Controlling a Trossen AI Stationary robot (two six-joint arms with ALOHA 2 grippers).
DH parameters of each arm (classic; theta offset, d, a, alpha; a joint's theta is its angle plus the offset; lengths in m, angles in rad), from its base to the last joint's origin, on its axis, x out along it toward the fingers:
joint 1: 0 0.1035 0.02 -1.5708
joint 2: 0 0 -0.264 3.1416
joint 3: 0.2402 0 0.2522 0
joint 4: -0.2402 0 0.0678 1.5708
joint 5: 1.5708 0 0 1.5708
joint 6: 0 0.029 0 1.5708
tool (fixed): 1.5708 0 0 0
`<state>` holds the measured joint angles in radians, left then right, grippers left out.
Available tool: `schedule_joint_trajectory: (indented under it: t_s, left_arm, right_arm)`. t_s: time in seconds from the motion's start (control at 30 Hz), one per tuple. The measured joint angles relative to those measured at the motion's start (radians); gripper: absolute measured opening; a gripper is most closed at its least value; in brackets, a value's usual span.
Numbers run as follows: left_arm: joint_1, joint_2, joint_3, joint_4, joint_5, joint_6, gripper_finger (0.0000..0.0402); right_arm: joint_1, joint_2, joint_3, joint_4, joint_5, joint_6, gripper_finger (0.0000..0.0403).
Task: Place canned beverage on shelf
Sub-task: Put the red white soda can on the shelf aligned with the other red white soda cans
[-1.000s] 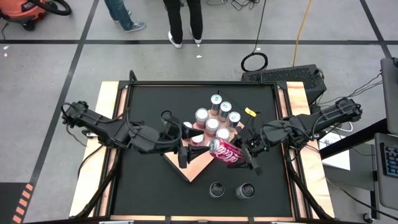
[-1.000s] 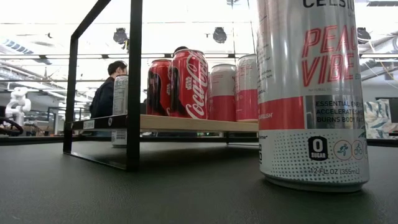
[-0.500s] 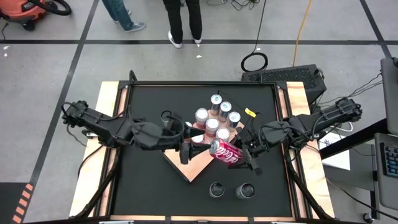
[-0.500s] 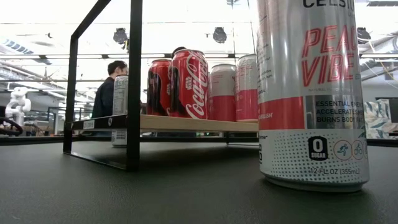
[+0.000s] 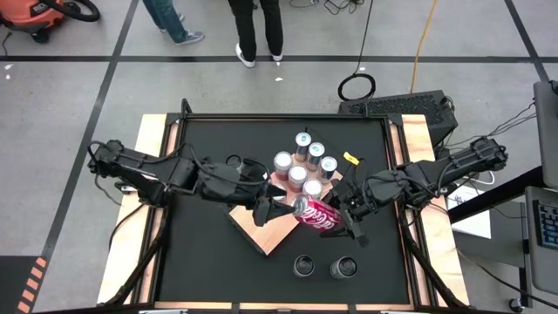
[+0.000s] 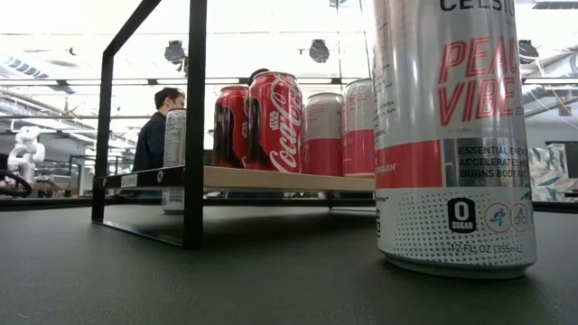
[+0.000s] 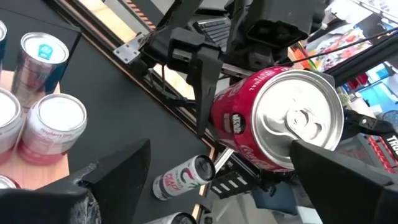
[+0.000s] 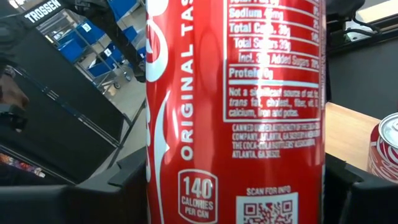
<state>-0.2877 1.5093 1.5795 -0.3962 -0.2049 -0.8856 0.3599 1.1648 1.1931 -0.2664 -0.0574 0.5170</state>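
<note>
My right gripper (image 5: 347, 216) is shut on a red cola can (image 5: 318, 214) above the right near edge of the light-brown wooden shelf (image 5: 261, 234). Several cans (image 5: 298, 173) stand on the far part of the shelf (image 6: 271, 179). My left gripper (image 5: 266, 209) is open just left of the red can. In the left wrist view its fingers (image 7: 118, 177) stand apart in front of the can's silver top (image 7: 298, 118); I see no touch. My right gripper pinches the red can's side wall (image 8: 163, 177) between its two fingers (image 8: 121, 183). They come about level from the table's right and lie across the can. The can is lifted clear and tipped far over, its top toward the table's left.
Two cans (image 5: 303, 264) (image 5: 342, 267) stand on the black tabletop near its front edge. In the low view a tall white and pink can (image 6: 452, 135) fills the foreground. People (image 5: 257, 30) stand on the floor beyond the far edge.
My left arm has swung toward the table's far edge. Its gripper has gone a little right, toward the red can, and has rolled at the wrist, staying open. My right gripper and the can have kept still.
</note>
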Motion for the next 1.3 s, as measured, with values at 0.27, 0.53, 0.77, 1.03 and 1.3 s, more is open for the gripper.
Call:
schedule_joint_trajectory:
  t_s: [0.27,0.53,0.77,1.03,1.3]
  left_arm:
    - [-0.004,0.000,0.000,0.047,0.021,0.058,0.0387]
    - [0.001,-0.026,0.001,0.090,0.045,0.063,0.0387]
    - [0.003,0.012,0.000,0.100,-0.032,0.115,0.0387]
    - [0.008,0.034,0.000,0.136,-0.003,0.133,0.0387]
    - [0.008,0.034,0.000,0.139,0.023,0.133,0.0386]
  right_arm:
    - [0.000,0.000,0.000,0.000,0.001,0.014,0.0275]
    - [0.000,0.000,0.000,-0.015,0.002,0.038,0.0275]
    - [-0.004,0.000,0.000,-0.021,0.008,0.048,0.0275]
    - [-0.025,0.009,0.001,-0.059,-0.003,0.062,0.0275]
    - [-0.026,0.011,0.001,-0.053,-0.005,0.058,0.0275]
